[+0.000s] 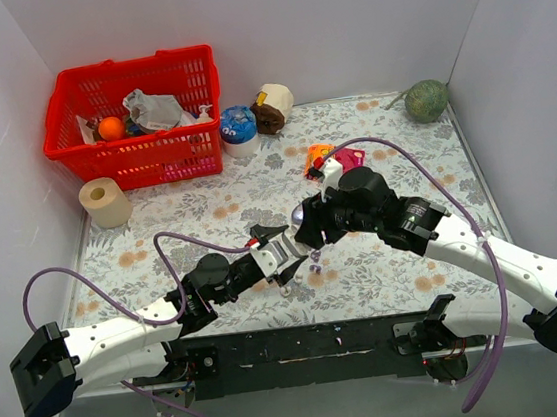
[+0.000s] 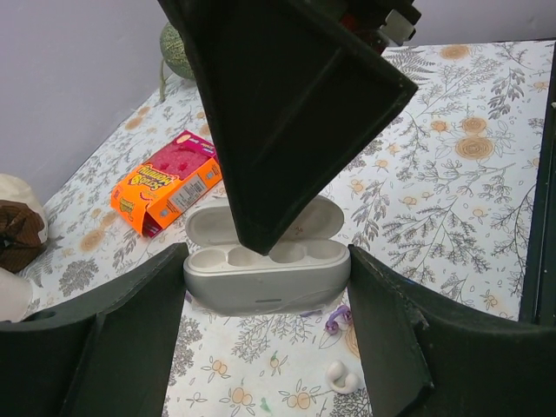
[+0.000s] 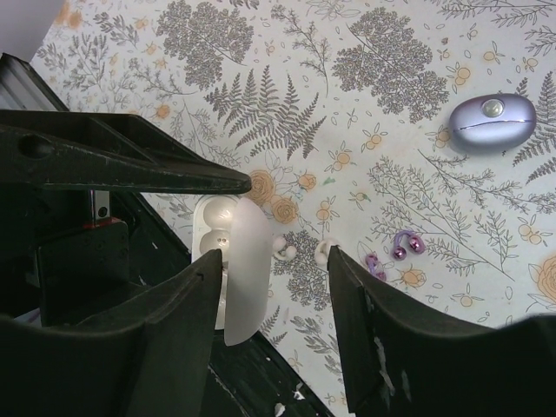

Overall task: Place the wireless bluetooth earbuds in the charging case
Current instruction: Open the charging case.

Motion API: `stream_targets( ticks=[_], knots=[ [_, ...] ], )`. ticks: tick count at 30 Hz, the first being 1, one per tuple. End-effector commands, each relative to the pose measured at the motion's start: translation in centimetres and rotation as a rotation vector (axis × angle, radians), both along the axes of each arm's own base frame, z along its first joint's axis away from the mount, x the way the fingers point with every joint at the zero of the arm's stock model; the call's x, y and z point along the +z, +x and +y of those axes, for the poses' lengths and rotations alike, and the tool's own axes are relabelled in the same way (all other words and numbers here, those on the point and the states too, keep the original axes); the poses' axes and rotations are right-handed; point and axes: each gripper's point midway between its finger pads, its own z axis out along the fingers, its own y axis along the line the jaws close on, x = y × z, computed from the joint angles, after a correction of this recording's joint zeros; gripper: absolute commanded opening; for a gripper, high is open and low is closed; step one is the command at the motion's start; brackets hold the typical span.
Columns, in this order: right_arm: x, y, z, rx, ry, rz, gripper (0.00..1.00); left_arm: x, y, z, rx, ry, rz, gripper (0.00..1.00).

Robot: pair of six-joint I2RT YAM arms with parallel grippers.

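White plastic, the open charging case [image 2: 261, 291] sits low in the middle of the left wrist view, pinched on both sides by the left tool [image 1: 284, 258]. The wells that show look empty. One finger [image 2: 287, 113] of the right tool [image 3: 274, 261] comes down from the top of that frame, its tip just over the wells. The right tool is spread and holds nothing. On the flowered tabletop [image 1: 402, 144], two white earbuds [image 3: 282, 251] and two purple earbuds [image 3: 404, 244] lie at lower centre of the right wrist view, near the case. A closed purple case [image 3: 493, 122] lies at upper right.
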Motion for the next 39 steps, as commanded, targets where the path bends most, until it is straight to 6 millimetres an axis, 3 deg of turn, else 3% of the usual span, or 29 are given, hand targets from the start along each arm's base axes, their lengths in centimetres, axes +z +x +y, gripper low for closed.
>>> stream_targets(
  ticks=[1,6,9,14,15,17,18,19,22,27,28,36,38,39],
  knots=[
    [2.5,0.7,0.9,0.013,0.068,-0.060,0.57,1.2,-0.2,0.1,-0.002,-0.033,-0.028,0.00],
    [2.7,0.8,1.0,0.011,0.072,-0.067,0.48,1.3,0.2,0.7,0.030,-0.035,-0.031,0.00],
    [2.5,0.7,1.0,0.014,0.068,-0.062,0.36,1.5,0.2,0.8,0.033,-0.038,-0.031,0.00],
    [2.4,0.6,0.6,0.015,0.054,-0.065,0.26,1.5,0.2,0.9,0.039,-0.045,-0.022,0.00],
    [2.4,0.6,0.5,0.015,0.048,-0.068,0.19,1.5,0.2,0.9,0.038,-0.047,-0.018,0.00],
    [2.6,0.7,0.3,0.015,0.034,-0.085,0.02,1.4,0.3,0.8,0.044,-0.051,-0.002,0.07],
    [3.0,0.7,0.0,0.016,0.031,-0.097,0.01,1.2,0.3,0.8,0.049,-0.048,0.009,0.12],
    [3.3,0.7,-0.1,0.023,0.027,-0.119,0.01,1.1,0.4,0.8,0.057,-0.046,0.020,0.27],
    [4.7,0.9,-0.9,0.021,0.017,-0.175,0.01,0.8,1.0,1.0,0.101,-0.061,0.071,0.58],
    [6.9,0.7,-2.3,0.059,-0.021,-0.285,0.01,1.0,2.2,1.7,0.198,-0.113,0.146,0.84],
    [7.2,0.5,-2.5,0.071,-0.027,-0.297,0.01,1.1,2.3,1.8,0.202,-0.121,0.153,0.98],
    [9.1,0.6,-3.6,0.106,-0.056,-0.438,0.01,3.7,2.2,1.8,0.213,-0.230,0.253,0.98],
    [8.1,1.2,-4.2,0.114,-0.114,-0.509,0.01,4.8,0.5,0.8,0.084,-0.234,0.320,0.98],
    [9.2,0.9,-4.4,0.140,-0.094,-0.576,0.01,5.0,-0.9,0.3,-0.011,-0.226,0.337,0.98]
  ],
)
